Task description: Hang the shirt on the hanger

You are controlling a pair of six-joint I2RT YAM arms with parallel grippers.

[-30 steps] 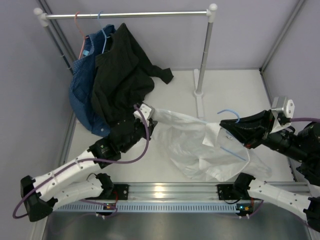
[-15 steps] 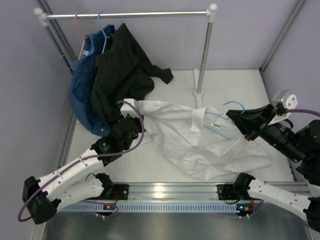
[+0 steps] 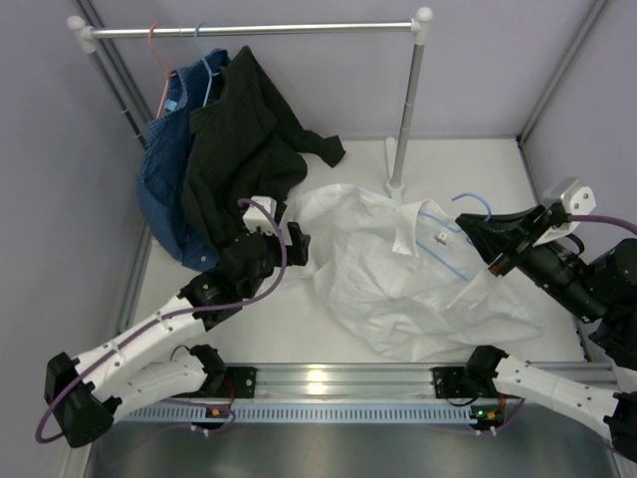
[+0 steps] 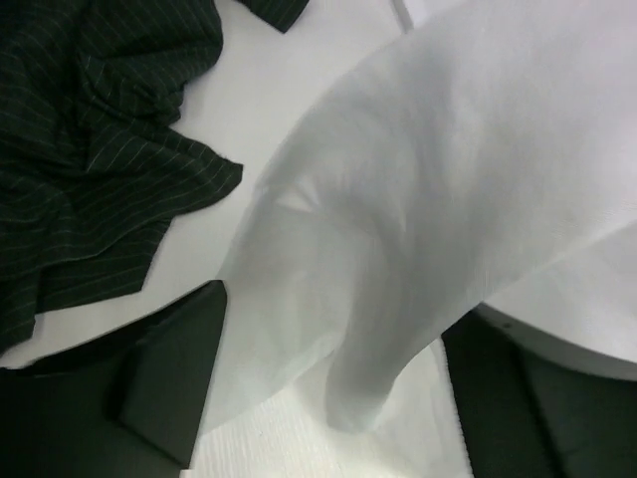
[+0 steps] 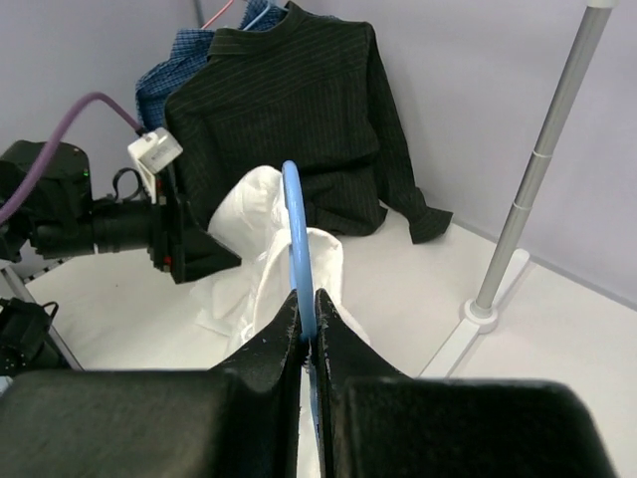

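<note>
A: Holding anything on the right?

B: Right end effector (image 5: 307, 324) is clamped on the thin light-blue wire hanger (image 5: 295, 234), just below its hook; the wire lies at the collar.

A: And the large white wrinkled shirt (image 3: 398, 289)?

B: Crumpled on the white worktop (image 3: 299, 334) between the arms. Left end effector (image 3: 296, 242) stands with jaws apart at its left edge, fabric draped loose between them.

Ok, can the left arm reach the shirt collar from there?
Probably yes: the left gripper sits at the edge of the shirt, and only loose fabric lies between it and the collar.
</note>
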